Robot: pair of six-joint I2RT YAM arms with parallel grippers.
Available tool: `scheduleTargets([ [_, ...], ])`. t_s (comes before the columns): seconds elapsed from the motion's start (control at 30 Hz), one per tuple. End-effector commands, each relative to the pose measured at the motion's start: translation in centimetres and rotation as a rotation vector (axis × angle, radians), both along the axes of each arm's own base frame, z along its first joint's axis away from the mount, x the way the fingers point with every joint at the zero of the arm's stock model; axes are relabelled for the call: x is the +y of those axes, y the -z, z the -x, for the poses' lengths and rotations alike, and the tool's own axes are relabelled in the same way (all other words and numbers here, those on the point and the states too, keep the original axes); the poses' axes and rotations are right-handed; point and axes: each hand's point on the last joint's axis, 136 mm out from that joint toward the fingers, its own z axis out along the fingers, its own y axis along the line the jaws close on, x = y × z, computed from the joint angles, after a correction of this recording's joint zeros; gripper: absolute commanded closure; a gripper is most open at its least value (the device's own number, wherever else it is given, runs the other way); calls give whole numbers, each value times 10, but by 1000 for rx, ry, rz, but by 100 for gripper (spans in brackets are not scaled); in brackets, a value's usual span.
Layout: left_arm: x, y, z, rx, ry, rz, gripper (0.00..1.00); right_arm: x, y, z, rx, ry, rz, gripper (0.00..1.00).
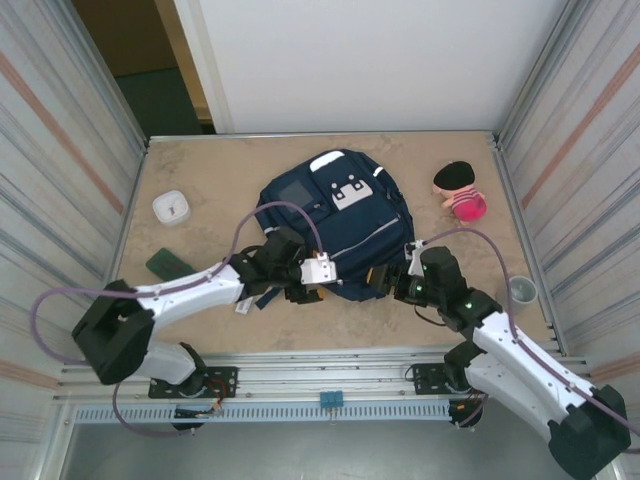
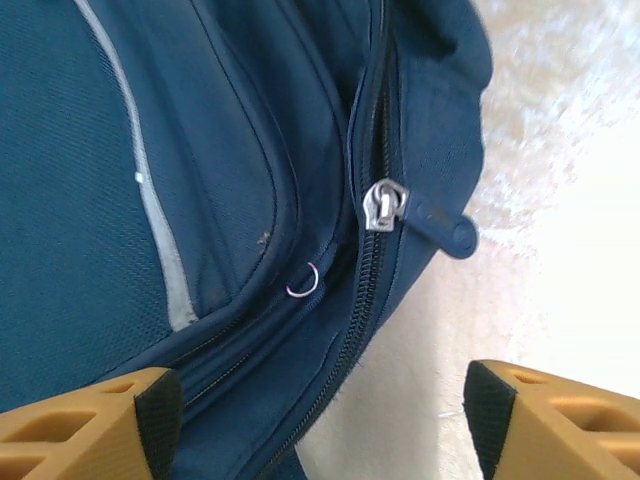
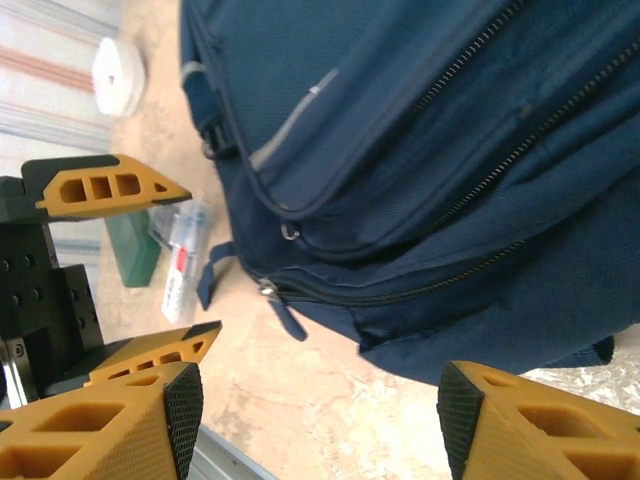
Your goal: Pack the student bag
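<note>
The student bag [image 2: 90, 150] is matt woven cloth, zipper pull [image 2: 385, 205] shiny metal.

1. Centre: student bag [image 1: 340, 225], navy with white stripes and a white front patch, lying on the table [image 1: 200, 170]
2. Near edge of the bag: left gripper [image 1: 308, 288] at its left corner, right gripper [image 1: 390, 282] at its right corner
3. Left of the bag: white round container [image 1: 172, 207], green flat object [image 1: 168, 264]
4. Right of the bag: pink-and-black plush toy [image 1: 459, 190], grey cup [image 1: 521, 291]

Student bag [image 1: 335, 225] lying mid-bench [image 1: 230, 170]. To its left, container [image 1: 172, 207] behind, block [image 1: 168, 265] nearer. To its right, plush toy [image 1: 458, 190] behind, cup [image 1: 521, 290] nearer. Left end effector [image 2: 320, 410] and right end effector [image 3: 320, 410] at bag's near edge.
</note>
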Motion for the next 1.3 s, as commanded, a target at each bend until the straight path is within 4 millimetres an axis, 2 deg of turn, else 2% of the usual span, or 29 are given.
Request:
scheduleTargets([
  [0.0,-7,4,-24,-99,31,-33,24,9,-8,-9,-21,-14,-59,36],
  [0.07,-11,11,-33,-101,21,-23,31,8,-3,-15,-10,-3,-62,38],
  [0.17,-17,19,-28,-66,50,-14,51,4,3,-24,8,9,-69,40],
  [0.3,-25,9,-6,8,86,94,83,-5,17,-38,31,36,-47,45],
  [0.4,-30,-1,8,45,83,190,94,-11,27,-51,48,48,-47,48],
  [0.5,-37,-3,18,65,70,253,97,-16,27,-65,38,48,-57,49],
  [0.6,-46,-4,22,89,50,309,98,-19,13,-69,12,25,-30,46],
  [0.7,-54,-6,23,133,33,356,100,-22,-9,-56,-22,-3,60,45],
  [0.77,-58,-9,22,147,30,386,100,-27,-23,-38,-68,-6,157,44],
  [0.83,-61,-13,24,157,40,406,100,-28,-30,-19,-94,-18,212,43],
  [0.93,-65,-18,24,165,49,432,100,-15,-30,6,-88,-68,187,46],
  [1.03,-68,-21,24,172,60,454,100,6,-26,20,-88,-132,160,49],
  [1.13,-69,-20,26,189,69,463,100,22,-22,22,-95,-170,189,50],
  [1.27,-71,-20,27,201,74,468,100,35,-13,12,-84,-182,212,49],
])
